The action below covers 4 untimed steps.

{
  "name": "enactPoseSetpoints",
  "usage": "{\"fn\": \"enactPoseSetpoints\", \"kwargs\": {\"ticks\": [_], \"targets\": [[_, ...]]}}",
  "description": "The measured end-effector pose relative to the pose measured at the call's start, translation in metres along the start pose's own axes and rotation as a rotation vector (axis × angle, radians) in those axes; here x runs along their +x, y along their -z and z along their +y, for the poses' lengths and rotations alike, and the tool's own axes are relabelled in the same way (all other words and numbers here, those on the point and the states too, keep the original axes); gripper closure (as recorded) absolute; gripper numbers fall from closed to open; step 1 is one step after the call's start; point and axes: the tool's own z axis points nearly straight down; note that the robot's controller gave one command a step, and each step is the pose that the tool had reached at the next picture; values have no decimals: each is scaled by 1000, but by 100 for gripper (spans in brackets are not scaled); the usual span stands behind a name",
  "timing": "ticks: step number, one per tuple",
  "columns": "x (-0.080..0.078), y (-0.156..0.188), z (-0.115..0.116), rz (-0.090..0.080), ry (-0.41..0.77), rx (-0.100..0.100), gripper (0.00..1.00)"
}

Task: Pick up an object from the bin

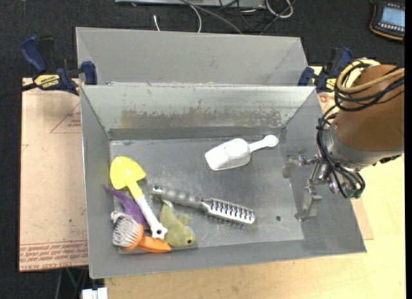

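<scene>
The gripper [308,191], jaws' state impossible to tell, hangs seemingly near the bin [331,233] wall, where descending risks scraping metal, well apart from the white scoop [228,155].

Even, diffuse light, faint sheen on walls of the grey bin [193,108], soft shadow beneath the white scoop [228,156]

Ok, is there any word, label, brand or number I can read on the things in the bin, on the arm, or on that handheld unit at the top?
No text can be read.
white scoop, yellow spoon, metal brush: no marks show.
heap in the near left corner: no lettering shows.
bin: bare grey metal.
orange cover on the arm: no label shows.
handheld unit: its screen is lit but too small to read.
</scene>
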Motion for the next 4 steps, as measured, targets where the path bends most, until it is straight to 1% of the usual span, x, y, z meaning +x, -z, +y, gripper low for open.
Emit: {"fn": "enactPoseSetpoints", "kwargs": {"ticks": [1,2,3,4], "targets": [[0,0,0,0,0,0,0],[-8,-94,40,-2,-30,-1,0],[-6,-103,72,-7,-2,0,0],[-14,-129,89,3,43,-3,0]]}}
